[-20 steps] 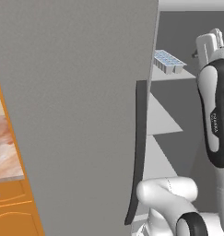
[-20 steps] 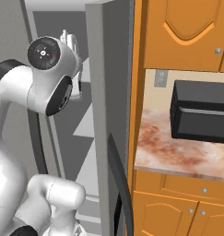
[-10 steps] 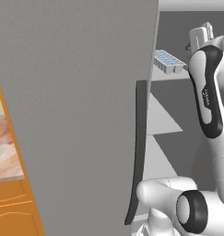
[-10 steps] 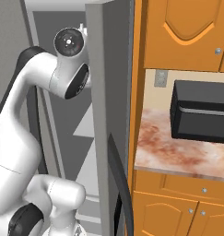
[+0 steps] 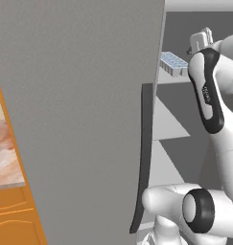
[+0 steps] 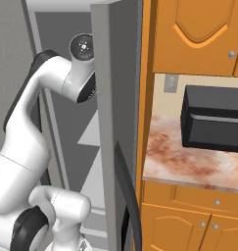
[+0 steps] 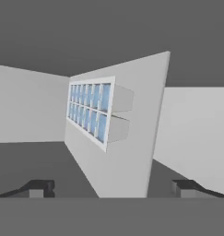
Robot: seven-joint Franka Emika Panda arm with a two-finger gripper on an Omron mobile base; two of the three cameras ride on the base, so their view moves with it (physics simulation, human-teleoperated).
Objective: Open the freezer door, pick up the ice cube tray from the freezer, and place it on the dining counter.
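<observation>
The freezer door [image 5: 79, 119] stands swung open, a broad grey panel with a long curved dark handle [image 5: 143, 158] along its free edge. Inside the freezer, the pale blue-white ice cube tray [image 5: 172, 64] lies on a light grey shelf [image 5: 175, 79]. My gripper [image 5: 198, 42] hangs just right of the tray, at about its height. In the hand view the tray [image 7: 91, 110] lies ahead and apart from the gripper [image 7: 112, 189], whose two dark fingertips [image 7: 38, 189] stand wide apart with nothing between them. The dining counter is out of view.
A second grey door edge [image 6: 113, 108] with a dark curved handle [image 6: 128, 196] stands right of my arm. Beyond it, orange cabinets [image 6: 189, 34] flank a marbled worktop [image 6: 184, 162] carrying a black microwave [image 6: 213, 120]. Another orange cabinet [image 5: 12, 210] shows left of the open door.
My arm has reached further into the freezer, and the hand has moved left toward the ice cube tray. The jaws have stayed open.
</observation>
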